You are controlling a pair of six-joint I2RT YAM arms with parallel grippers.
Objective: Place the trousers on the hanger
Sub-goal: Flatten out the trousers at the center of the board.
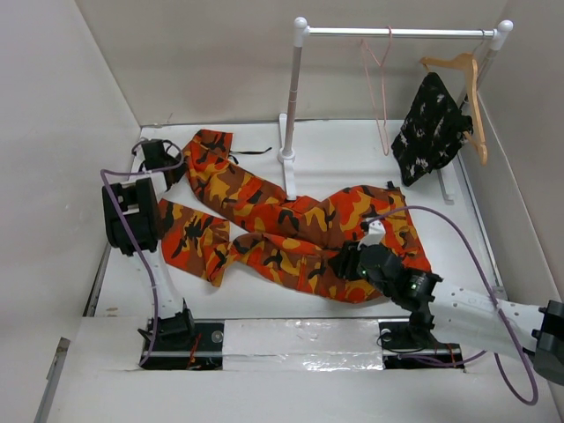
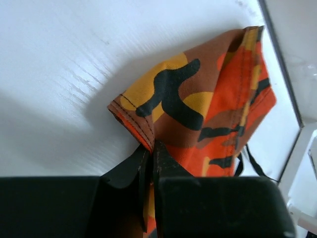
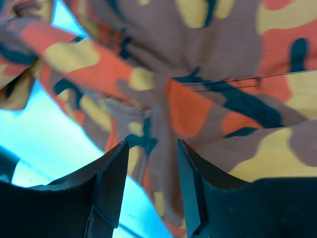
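White worktop (image 1: 352, 150), walled in, carries the trousers (image 1: 282, 229) sprawled between both tools. At a leg end sits the left tool (image 1: 172, 166), on the waist the right tool (image 1: 350, 261). Beyond the right tool a rack (image 1: 295, 88) holds the pink hanger (image 1: 382, 88), a wooden hanger (image 1: 467, 84) and a black garment (image 1: 430, 132); its foot meets the trousers. Left wrist: tool clamped tight on a hem (image 2: 130, 110). Right wrist: jaws partly apart over fabric, gripping nothing.

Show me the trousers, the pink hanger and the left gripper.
trousers (image 1: 291, 225), top view, on the middle of the camouflage fabric.
pink hanger (image 1: 382, 128), top view, on its lower wire.
left gripper (image 2: 151, 148), left wrist view, at the fingertips pinching the hem.
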